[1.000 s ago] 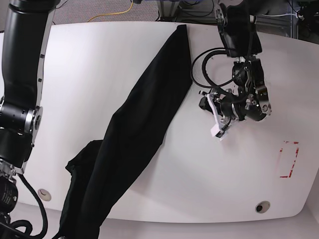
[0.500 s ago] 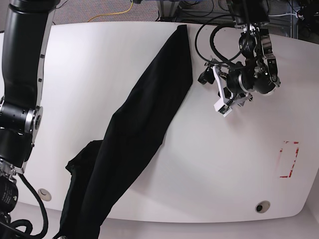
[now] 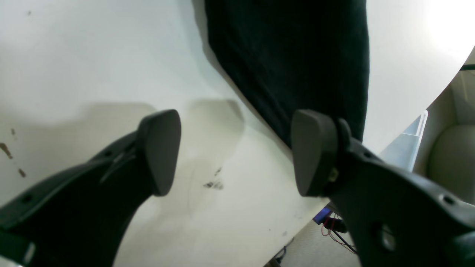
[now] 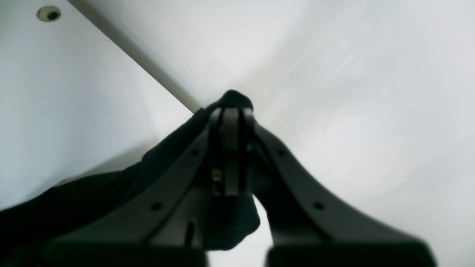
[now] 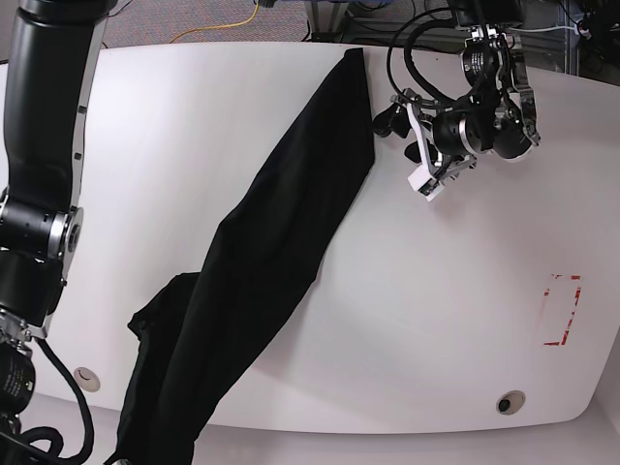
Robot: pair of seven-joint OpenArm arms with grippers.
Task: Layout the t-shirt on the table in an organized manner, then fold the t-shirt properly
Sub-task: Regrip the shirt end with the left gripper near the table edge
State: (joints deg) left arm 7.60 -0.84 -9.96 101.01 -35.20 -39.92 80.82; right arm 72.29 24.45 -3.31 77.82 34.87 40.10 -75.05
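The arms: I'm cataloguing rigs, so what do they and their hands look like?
Both arms are black. The left hand has dark grey, rounded paddle-like fingers, a white bracket and looping black cables. The right arm is a thick glossy black tube with silver joint rings.

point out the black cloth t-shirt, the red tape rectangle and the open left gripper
black cloth t-shirt (image 5: 281, 232), base view, middle of the long stretched body
red tape rectangle (image 5: 562, 310), base view, inside the outline on the white table
left gripper (image 3: 233, 152), left wrist view, midway between its spread fingertips
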